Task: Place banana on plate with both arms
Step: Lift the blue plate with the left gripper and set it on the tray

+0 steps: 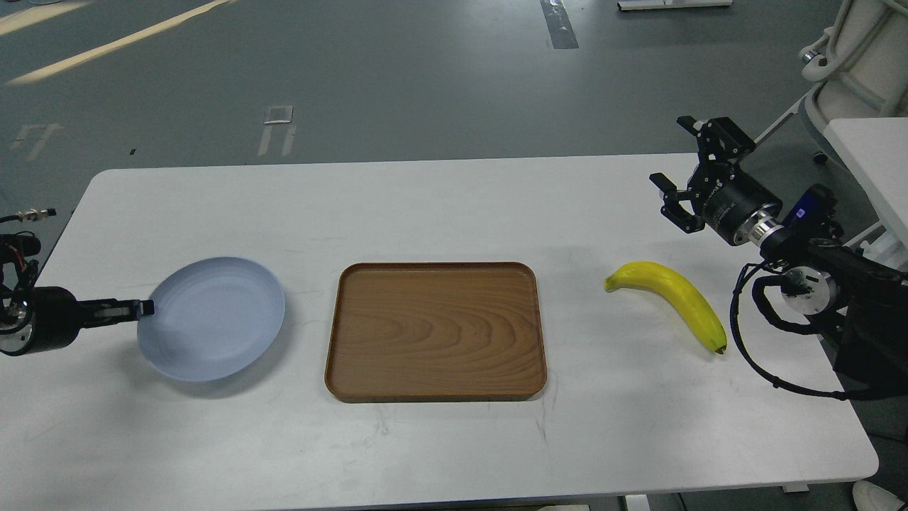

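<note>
The pale blue-grey plate is at the left of the white table, raised a little with a shadow beneath it. My left gripper comes in from the left edge and is shut on the plate's left rim. The yellow banana lies on the table at the right, green stem to the left, dark tip toward the front right. My right gripper is open and empty in the air, behind and slightly right of the banana, not touching it.
A rectangular brown wooden tray lies at the table's centre between plate and banana. My right arm's cables hang over the table's right edge. A white stand and a second white table are at the far right.
</note>
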